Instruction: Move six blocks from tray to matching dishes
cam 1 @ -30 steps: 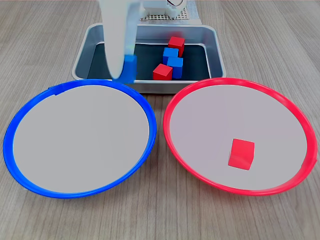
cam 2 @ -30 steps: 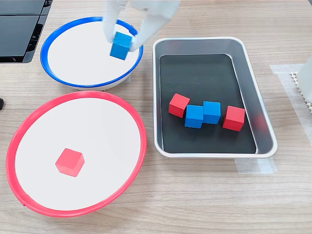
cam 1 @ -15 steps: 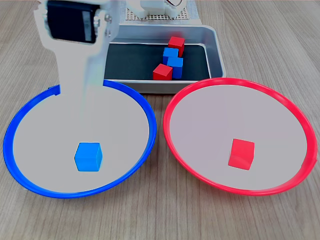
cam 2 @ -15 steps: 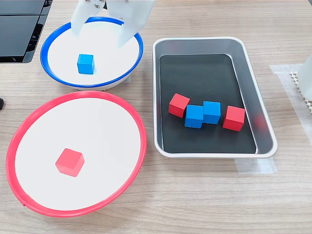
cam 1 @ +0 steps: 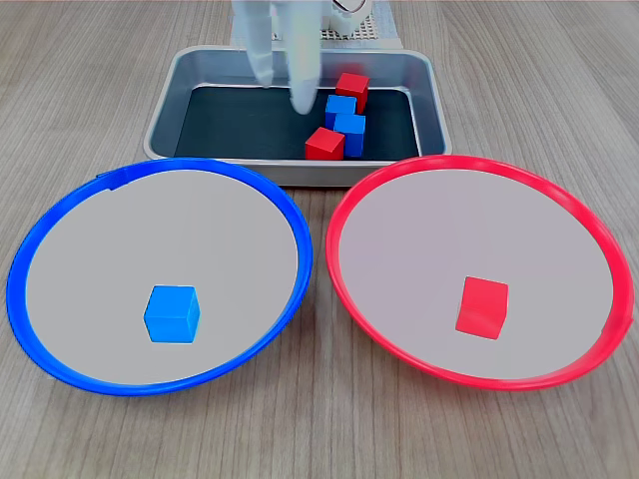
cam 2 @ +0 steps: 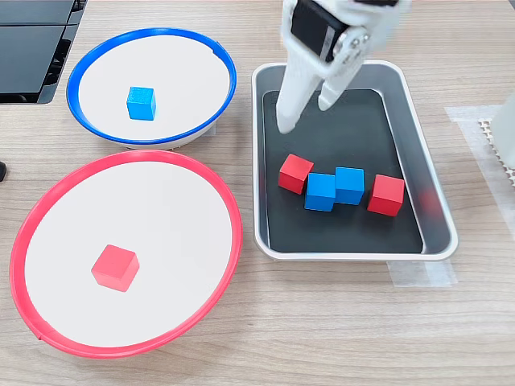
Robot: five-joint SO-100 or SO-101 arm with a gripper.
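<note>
Now the tool point(cam 2: 307, 111) is hanging over the tray point(cam 2: 430, 189), prongs spread and holding nothing.
In both exterior views the arm is reaching down with its upper part running out of frame; two red and two blue blocks point(cam 2: 334, 189) are lying in the tray, one blue block point(cam 1: 172, 313) is sitting in the blue-rimmed dish point(cam 1: 60, 239), one red block point(cam 1: 483, 305) in the red-rimmed dish point(cam 1: 589, 235).
</note>
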